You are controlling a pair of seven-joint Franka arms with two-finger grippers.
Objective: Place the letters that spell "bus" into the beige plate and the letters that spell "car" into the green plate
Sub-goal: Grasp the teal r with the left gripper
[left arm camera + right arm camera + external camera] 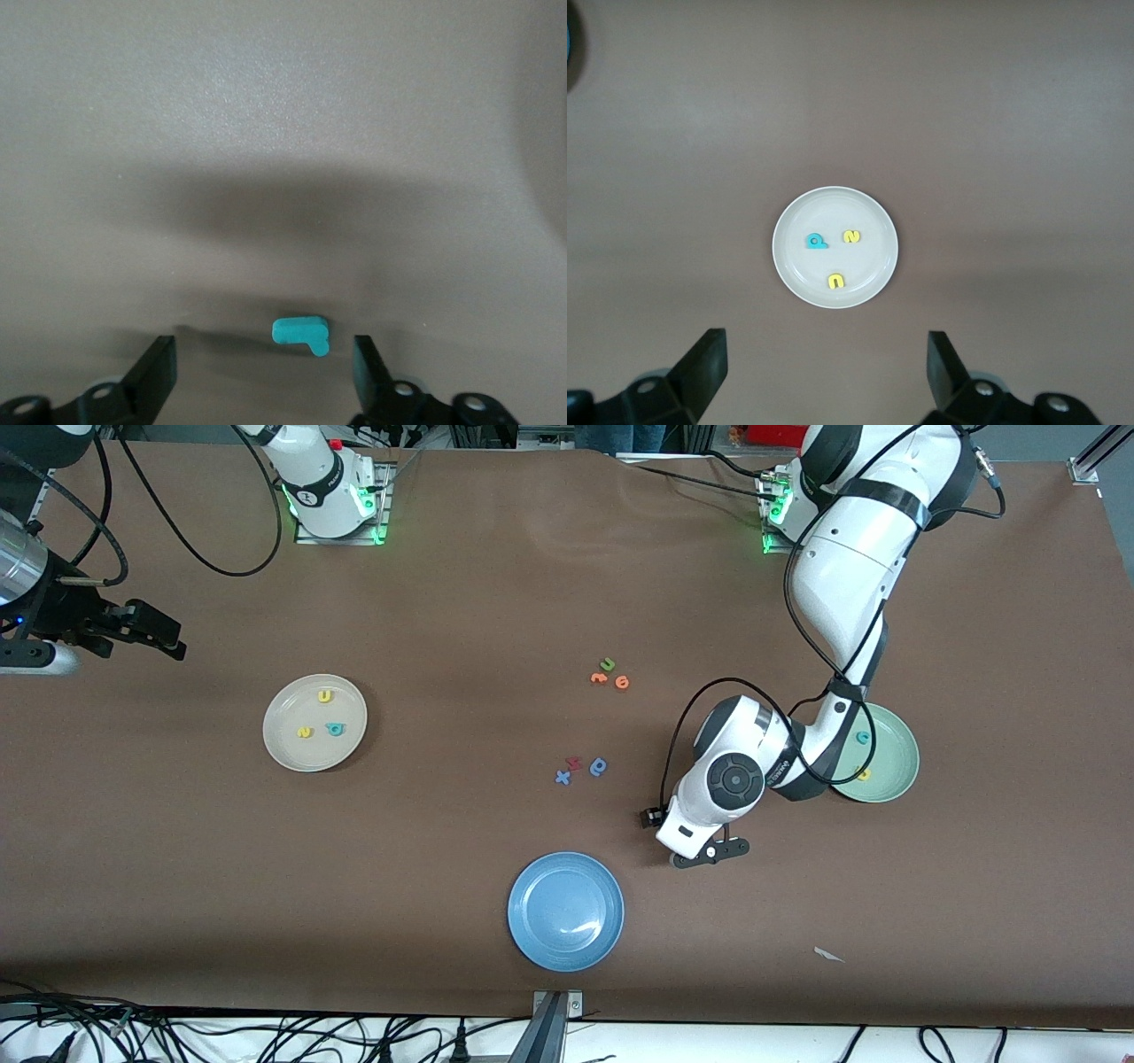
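The beige plate [282, 748] [794, 266] holds the yellow u [326, 696], the yellow s [305, 732] and the teal b [335, 729]. In the green plate [899, 775] lie the teal c [862, 737] and the yellow a [864, 774]. The teal r [301, 331] lies flat on the brown table between the fingers of my left gripper [711, 853] [264, 354], which is open and low, with a gap on each side of the letter. The front view hides the r under that hand. My right gripper [151, 633] [827, 354] waits open, high over the right arm's end of the table.
A blue plate [532, 943] sits near the front camera. A green u with two orange letters [609, 675] lies mid-table. Nearer the camera are a blue x, a red s and a blue round letter [599, 766]. A white scrap [828, 955] lies near the front edge.
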